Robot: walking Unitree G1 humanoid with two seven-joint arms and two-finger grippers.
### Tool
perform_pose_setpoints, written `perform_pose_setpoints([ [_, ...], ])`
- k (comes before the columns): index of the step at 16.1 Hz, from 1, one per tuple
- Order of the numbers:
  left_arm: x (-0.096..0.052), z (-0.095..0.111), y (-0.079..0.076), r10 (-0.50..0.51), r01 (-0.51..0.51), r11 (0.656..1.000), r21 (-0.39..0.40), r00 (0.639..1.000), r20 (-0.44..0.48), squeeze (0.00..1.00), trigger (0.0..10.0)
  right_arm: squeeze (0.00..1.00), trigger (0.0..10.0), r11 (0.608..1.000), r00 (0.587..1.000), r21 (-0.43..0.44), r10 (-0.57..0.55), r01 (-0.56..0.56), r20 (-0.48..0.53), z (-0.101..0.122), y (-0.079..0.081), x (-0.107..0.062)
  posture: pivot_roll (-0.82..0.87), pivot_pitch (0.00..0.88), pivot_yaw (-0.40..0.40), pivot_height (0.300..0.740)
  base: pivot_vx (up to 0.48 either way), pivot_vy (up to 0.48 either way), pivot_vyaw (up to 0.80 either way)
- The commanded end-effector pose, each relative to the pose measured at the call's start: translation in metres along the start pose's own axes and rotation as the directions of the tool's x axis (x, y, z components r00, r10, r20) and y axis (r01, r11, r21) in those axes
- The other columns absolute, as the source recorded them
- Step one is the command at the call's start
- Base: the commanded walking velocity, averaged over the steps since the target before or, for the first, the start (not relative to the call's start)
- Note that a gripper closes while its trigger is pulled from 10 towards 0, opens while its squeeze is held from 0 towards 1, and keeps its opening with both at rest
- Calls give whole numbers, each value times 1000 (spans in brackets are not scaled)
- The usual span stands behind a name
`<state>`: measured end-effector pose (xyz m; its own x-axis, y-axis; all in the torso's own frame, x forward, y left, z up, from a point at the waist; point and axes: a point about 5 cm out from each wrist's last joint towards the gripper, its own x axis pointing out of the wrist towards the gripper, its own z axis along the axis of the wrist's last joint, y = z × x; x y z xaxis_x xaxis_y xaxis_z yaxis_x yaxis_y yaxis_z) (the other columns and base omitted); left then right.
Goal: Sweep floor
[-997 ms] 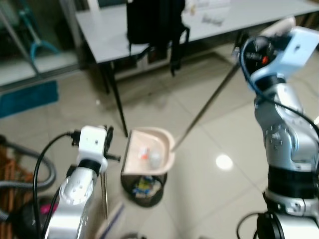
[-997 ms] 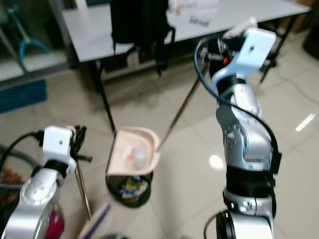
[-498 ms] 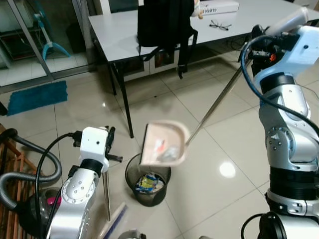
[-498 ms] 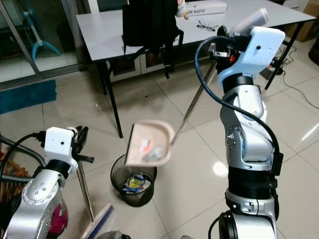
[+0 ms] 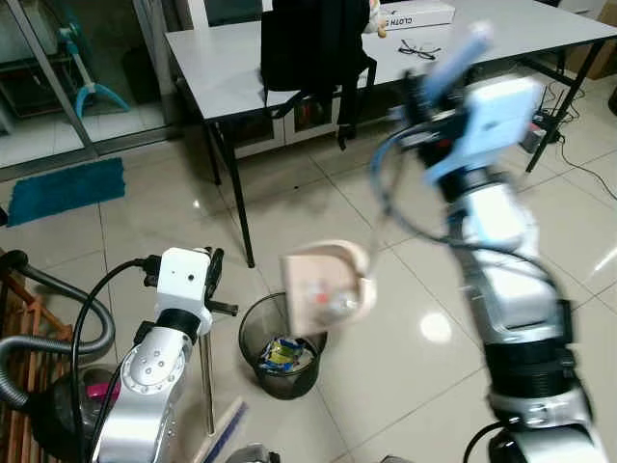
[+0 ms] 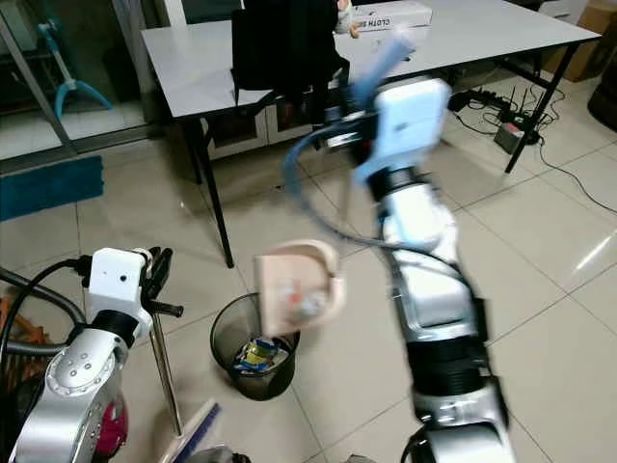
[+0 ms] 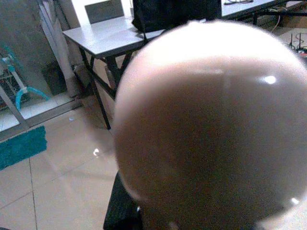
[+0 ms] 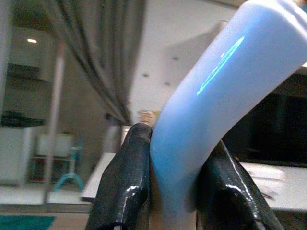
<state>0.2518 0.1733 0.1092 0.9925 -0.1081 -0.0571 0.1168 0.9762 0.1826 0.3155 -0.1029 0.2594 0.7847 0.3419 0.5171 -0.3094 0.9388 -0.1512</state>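
Right jaws (image 8: 175,191) clamp pale blue dustpan handle (image 8: 211,105); beige dustpan (image 5: 326,287) tilted above black mesh bin (image 5: 280,347). Left jaws: state unclear.

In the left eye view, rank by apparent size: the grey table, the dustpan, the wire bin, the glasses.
1. grey table
2. and 3. dustpan and wire bin: look alike, and the dustpan is raised nearer the camera, so unranked
4. glasses

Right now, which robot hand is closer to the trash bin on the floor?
Left. The left hand holds a thin pole just beside the trash bin. The right hand is high above it, gripping the dustpan handle's far end.
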Motion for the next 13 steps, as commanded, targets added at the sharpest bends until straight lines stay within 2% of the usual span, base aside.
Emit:
perform_pose_setpoints([
  [1,2,4,1,5,-5,1000,20,1000,20,0,10000,0,10000,996,993,-54,76,-72,86,10,12,1,44,65,34,740,0,0,0],
  [4,2,3,1,4,-4,1000,21,1000,17,0,10000,0,10000,967,969,-133,230,-217,91,7,36,-3,41,68,33,740,0,0,0],
  [6,2,2,1,0,-1,1000,20,1000,15,0,10000,0,10000,897,913,-229,402,-378,68,1,62,-15,39,71,33,740,0,0,0],
  [10,2,2,0,-1,1,1000,20,1000,15,0,10000,0,10000,886,891,-201,442,-417,100,-1,77,-19,40,71,31,740,0,0,0],
  [13,2,2,-1,-1,1,1000,20,1000,17,0,10000,0,10000,882,885,-212,450,-420,117,1,80,-19,38,71,31,740,0,0,0],
])
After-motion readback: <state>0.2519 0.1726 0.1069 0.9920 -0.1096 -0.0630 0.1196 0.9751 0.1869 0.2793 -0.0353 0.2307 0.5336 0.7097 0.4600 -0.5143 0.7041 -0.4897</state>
